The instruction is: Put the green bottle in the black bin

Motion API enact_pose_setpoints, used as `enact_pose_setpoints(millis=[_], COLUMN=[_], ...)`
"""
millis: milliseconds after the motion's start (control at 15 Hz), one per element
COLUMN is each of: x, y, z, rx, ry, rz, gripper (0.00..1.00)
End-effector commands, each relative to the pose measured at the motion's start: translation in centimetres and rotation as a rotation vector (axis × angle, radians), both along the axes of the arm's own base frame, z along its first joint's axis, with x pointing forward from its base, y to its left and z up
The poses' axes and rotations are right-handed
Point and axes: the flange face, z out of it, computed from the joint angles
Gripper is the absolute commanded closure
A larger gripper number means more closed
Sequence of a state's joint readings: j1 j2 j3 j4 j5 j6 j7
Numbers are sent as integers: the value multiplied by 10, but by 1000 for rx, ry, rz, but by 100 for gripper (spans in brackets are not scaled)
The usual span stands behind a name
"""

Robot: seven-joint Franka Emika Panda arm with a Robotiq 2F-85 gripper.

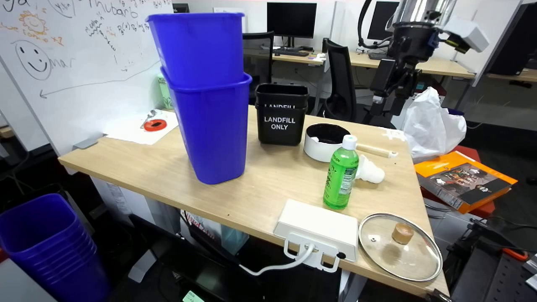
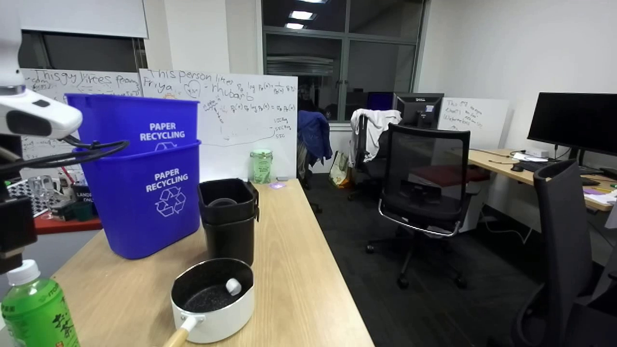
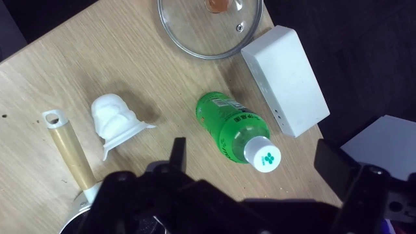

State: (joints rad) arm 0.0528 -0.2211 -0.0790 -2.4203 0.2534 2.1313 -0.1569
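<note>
"Green bottle (image 1: 341, 180) stands up on the table (image 1: 260, 193). Why?"

"Maybe so it's easy to grab for the black bin (image 1: 281, 114)."

"And why is the gripper (image 3: 250, 146) up high, fingers (image 3: 178, 152) wide?"

"It holds nothing. I think the bottle needs room to fit."

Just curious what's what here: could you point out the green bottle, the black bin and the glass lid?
Green bottle (image 1: 340, 178), in an exterior view: middle of its body.
Black bin (image 1: 280, 123), in an exterior view: LANDFILL ONLY lettering on its front wall.
Glass lid (image 3: 210, 32), in the wrist view: its clear glass.
</note>
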Motion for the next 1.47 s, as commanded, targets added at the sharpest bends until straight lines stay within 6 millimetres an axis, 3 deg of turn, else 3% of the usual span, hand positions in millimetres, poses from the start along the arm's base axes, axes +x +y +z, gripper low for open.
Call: enact_pose_setpoints(millis=[0, 533, 1000, 1400], x=[1, 5, 15, 29], y=[1, 7, 57, 59], z=[-1, -3, -38, -61], rx=[0, -11, -44, -152], ry=[-1, -7, -14, -60], rz=[5, 25, 172, 327], gripper=[0, 0, 0, 0])
